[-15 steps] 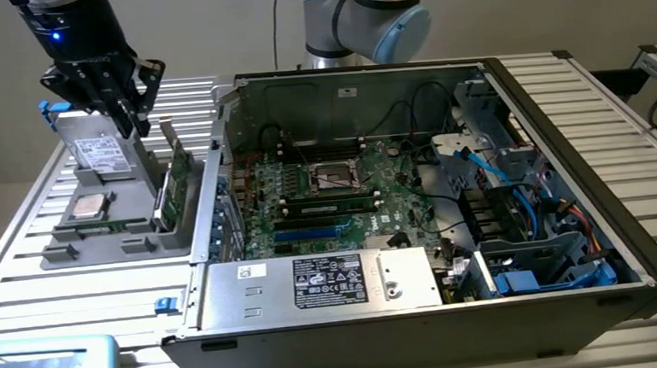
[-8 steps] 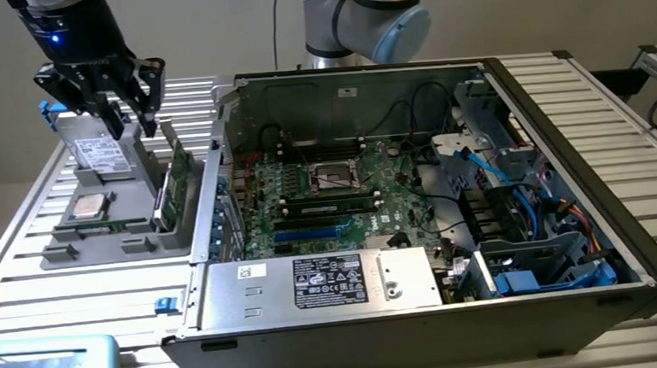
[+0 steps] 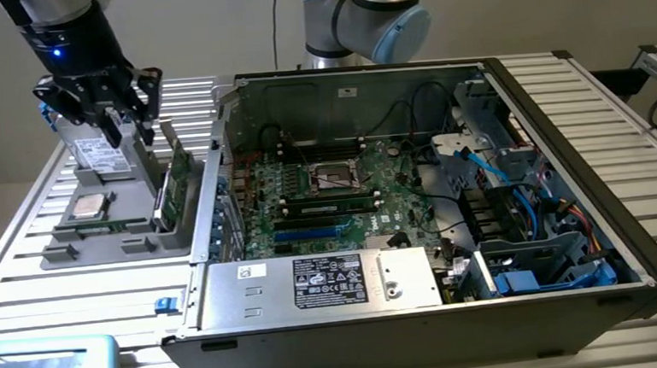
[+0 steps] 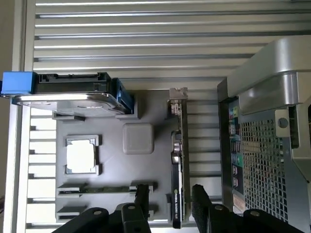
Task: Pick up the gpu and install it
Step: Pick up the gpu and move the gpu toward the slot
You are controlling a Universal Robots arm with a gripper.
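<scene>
Risk noted: the gpu (image 4: 177,160) stands on edge in its slot of the grey parts tray (image 4: 141,104), thin and tall. If I come down off-centre, one finger could strike its top edge or tip it, and a pinch on the cooler alone may slip. The memory stick (image 4: 97,190) lies close to my other finger's path and could be clipped. Farther off, the computer case (image 4: 272,145) wall stands just beside the card, leaving little room. My pincer (image 4: 170,190) is spread wide and empty, touching nothing. It hovers above the tray with the card lined up between the fingers.
</scene>
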